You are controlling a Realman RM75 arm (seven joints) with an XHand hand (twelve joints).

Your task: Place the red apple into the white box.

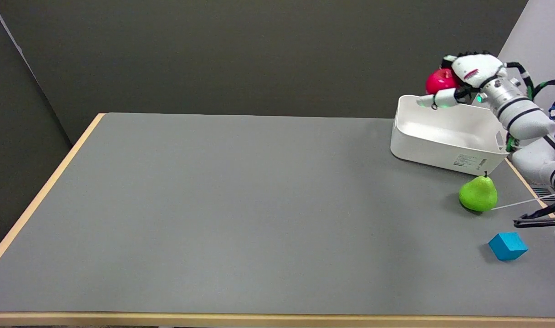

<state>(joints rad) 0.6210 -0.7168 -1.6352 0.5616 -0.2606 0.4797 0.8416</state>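
The robot hand [461,79] is clamped on the red apple [439,81], with its fingers wrapped around the fruit. The apple is in the air, above the far edge of the white box [445,136], and it does not touch the box. The box stands on the grey worktop [236,205]. A green pear [478,193] lies just in front of the box. A blue cube [507,246] lies further in front of the box, beyond the pear.
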